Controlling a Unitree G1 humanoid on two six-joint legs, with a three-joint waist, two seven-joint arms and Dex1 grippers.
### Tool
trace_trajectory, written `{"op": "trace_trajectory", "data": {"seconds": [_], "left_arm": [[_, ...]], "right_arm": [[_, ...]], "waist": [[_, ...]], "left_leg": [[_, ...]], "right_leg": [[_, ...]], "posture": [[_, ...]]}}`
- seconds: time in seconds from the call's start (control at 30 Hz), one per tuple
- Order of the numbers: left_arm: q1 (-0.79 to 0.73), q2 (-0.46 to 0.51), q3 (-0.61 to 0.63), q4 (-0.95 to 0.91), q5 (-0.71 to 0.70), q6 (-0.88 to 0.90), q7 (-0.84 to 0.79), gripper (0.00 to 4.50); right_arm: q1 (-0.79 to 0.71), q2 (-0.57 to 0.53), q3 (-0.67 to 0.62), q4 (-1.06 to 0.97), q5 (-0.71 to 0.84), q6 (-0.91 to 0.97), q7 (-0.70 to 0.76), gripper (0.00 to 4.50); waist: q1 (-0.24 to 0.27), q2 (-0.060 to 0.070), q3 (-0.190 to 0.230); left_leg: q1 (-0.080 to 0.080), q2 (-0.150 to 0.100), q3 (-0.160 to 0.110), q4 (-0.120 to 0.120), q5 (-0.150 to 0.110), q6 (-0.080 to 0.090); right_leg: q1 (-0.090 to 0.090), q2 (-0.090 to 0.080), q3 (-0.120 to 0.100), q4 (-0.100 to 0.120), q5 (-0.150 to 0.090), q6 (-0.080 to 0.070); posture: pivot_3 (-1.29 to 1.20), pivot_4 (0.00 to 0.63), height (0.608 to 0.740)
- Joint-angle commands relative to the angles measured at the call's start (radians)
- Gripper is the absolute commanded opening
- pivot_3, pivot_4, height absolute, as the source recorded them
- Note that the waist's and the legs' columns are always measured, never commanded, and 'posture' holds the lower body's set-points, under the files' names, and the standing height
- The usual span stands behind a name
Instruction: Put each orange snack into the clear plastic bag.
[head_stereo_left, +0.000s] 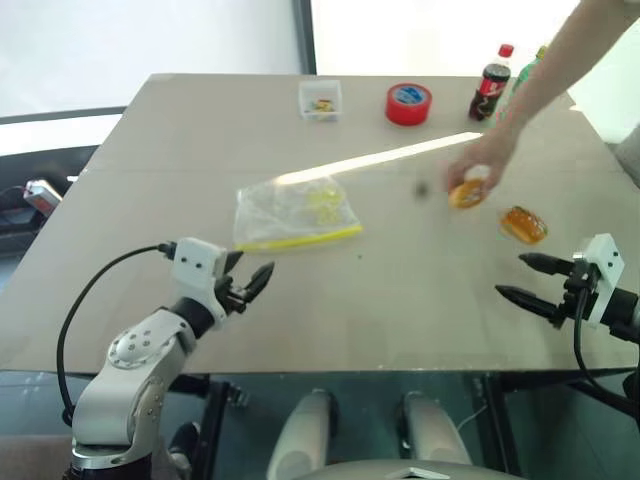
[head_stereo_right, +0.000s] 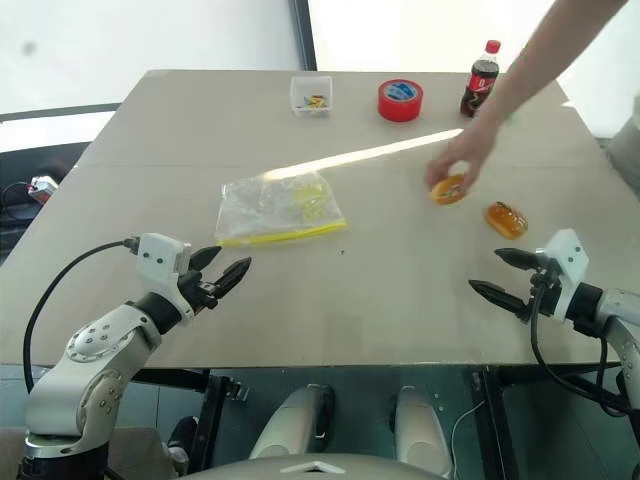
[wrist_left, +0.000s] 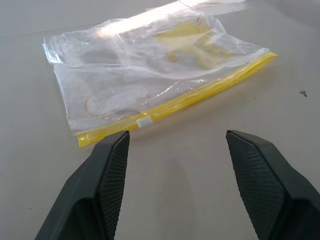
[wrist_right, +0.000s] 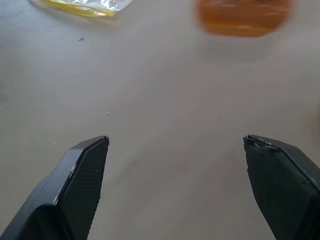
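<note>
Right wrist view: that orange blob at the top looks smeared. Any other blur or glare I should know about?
Right wrist view: the snack is soft-edged, probably too close to the frame edge to be sharp. Left eye view: the person's hand and the snack under it are motion-blurred; the other snack is sharp. A bright strip of glare crosses the table to the bag. Left wrist view: the bag's top glints.

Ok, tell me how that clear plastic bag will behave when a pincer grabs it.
The clear plastic bag lies wrinkled and flat on the table, so it will probably sag rather than hold its shape. It looks light, being empty, so a push would likely slide it. The yellow strip along its edge seems the firmest place to pinch.
</note>
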Motion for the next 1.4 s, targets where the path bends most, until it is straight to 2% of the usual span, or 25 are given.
{"op": "trace_trajectory", "data": {"seconds": [0.03,0.93,1.13,1.4], "left_arm": [[-0.008,0.024,0.011,-0.038,-0.023,-0.006,-0.027,3.24],[0.024,0.030,0.014,-0.006,-0.023,-0.061,-0.059,3.24],[-0.042,0.057,0.064,0.105,-0.032,-0.078,-0.076,3.24],[-0.267,0.087,0.102,0.392,-0.086,-0.027,-0.105,3.24]], "right_arm": [[0.013,-0.015,-0.052,-0.040,0.018,-0.007,0.002,4.41],[0.041,-0.030,-0.070,-0.063,0.011,-0.006,0.006,4.41],[0.033,-0.023,-0.064,-0.108,0.026,0.011,-0.008,4.41],[-0.037,-0.013,-0.022,-0.195,0.048,0.056,-0.048,4.41]], "waist": [[0.000,0.000,0.000],[0.001,0.000,0.000],[0.001,0.000,0.000],[0.000,0.000,0.000]], "left_leg": [[0.000,0.000,0.000,0.000,0.000,0.000],[0.000,0.000,0.000,0.000,0.000,0.000],[0.000,0.000,0.000,0.000,0.000,0.000],[0.000,0.000,0.000,0.001,0.000,0.000]], "right_leg": [[0.000,0.000,0.000,0.000,0.000,0.000],[0.000,0.000,0.000,0.000,-0.001,-0.001],[0.000,0.000,0.000,0.000,0.000,-0.001],[0.000,0.000,-0.001,0.000,0.001,0.002]], "posture": [[0.00,0.150,0.740],[0.00,0.150,0.740],[0.00,0.150,0.740],[0.00,0.150,0.740]]}}
